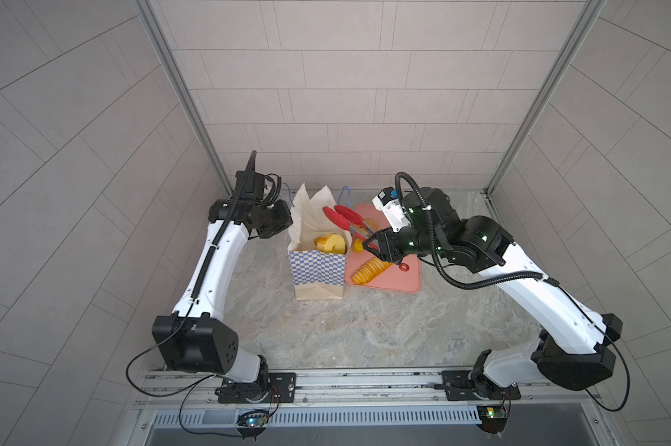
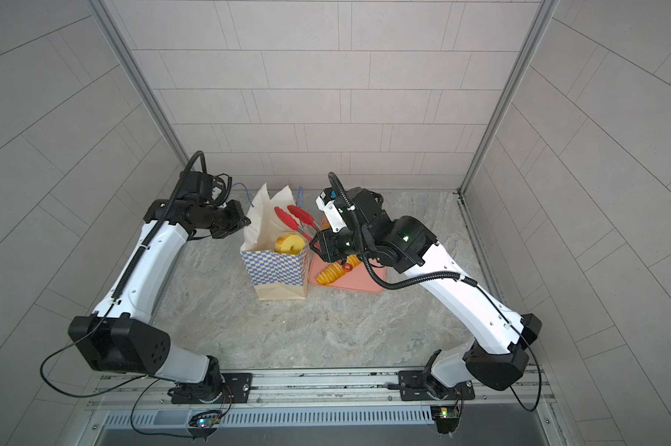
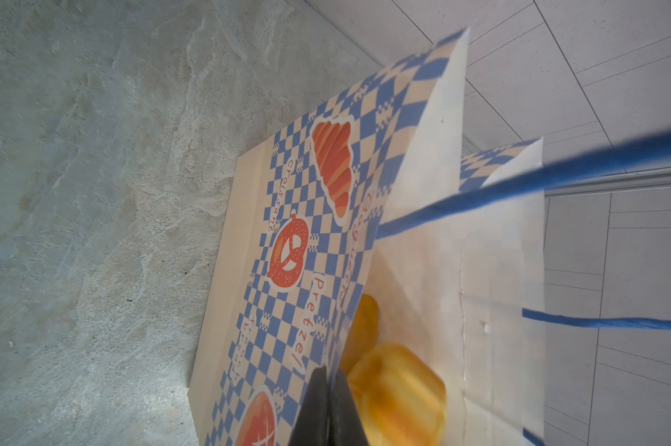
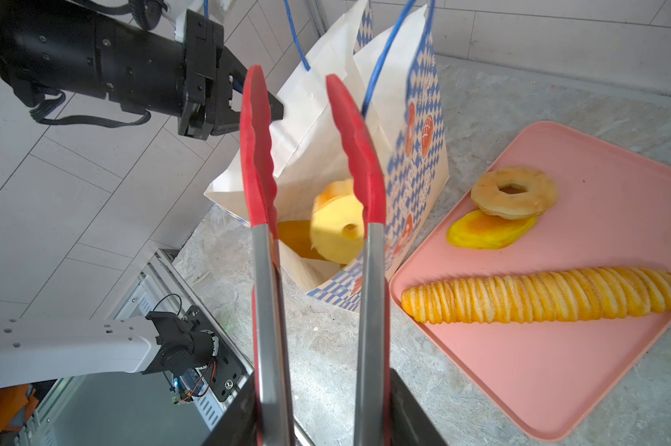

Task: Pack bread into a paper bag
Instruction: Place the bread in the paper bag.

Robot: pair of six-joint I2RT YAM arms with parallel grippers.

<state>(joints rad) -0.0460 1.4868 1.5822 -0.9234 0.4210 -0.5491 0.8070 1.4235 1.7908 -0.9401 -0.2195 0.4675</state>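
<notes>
The right gripper (image 1: 374, 245) clamps the tongs (image 4: 258, 154) by the handles, their red tips spread over the bag (image 1: 317, 270) mouth, holding nothing; the left gripper (image 4: 277, 110) pinches the bag's rim; some bread (image 4: 337, 228) lies in the bag; baguette (image 4: 546, 295), doughnut (image 4: 513, 193) and roll (image 4: 488, 231) lie on the tray (image 4: 596, 367) beside it.

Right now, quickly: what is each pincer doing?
Left pincer: closed, pinching the rim of the paper bag.
Right pincer: closed on the handles of the red tongs, whose tips are spread apart above the bag.
</notes>
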